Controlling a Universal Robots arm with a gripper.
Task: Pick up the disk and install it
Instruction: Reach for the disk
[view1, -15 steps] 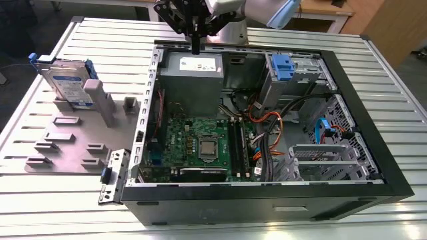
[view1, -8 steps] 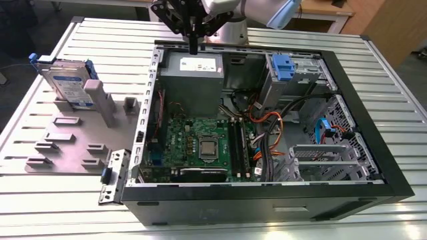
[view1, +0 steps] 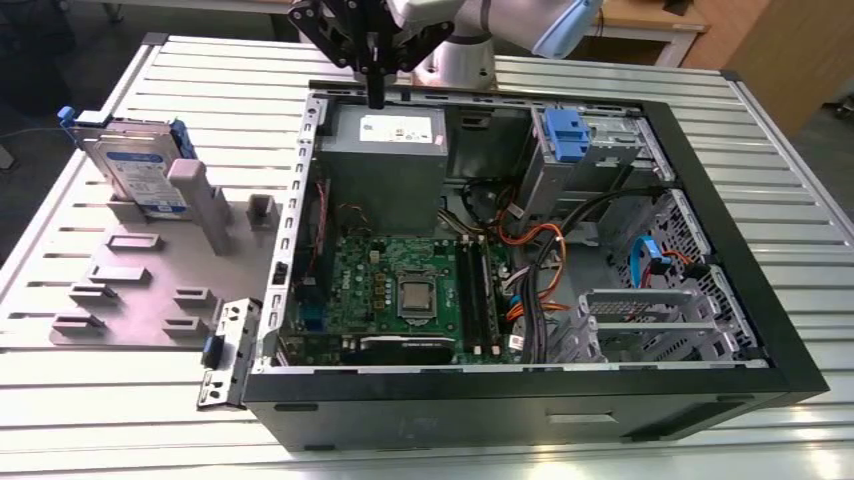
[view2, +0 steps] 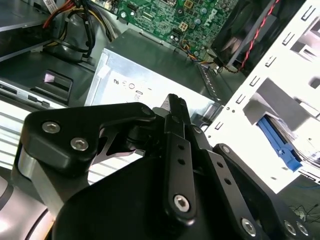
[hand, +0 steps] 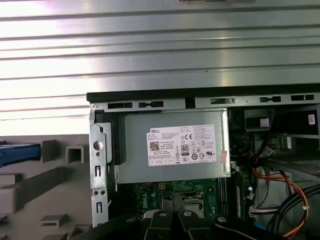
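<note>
Pincer (view1: 376, 98) clenched empty; silver, blue-framed disk (view1: 138, 172) stands upright on grey fixture (view1: 140, 295).

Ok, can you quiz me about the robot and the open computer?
1. True or false: the hand holds the disk.
2. Which is the hand nearest to? A) the disk B) the grey power supply box C) the grey rack
3. Fill in: the disk stands in the grey rack on the exterior view's ____ of the computer case.
Key: 1 false; 2 B; 3 left.
</note>
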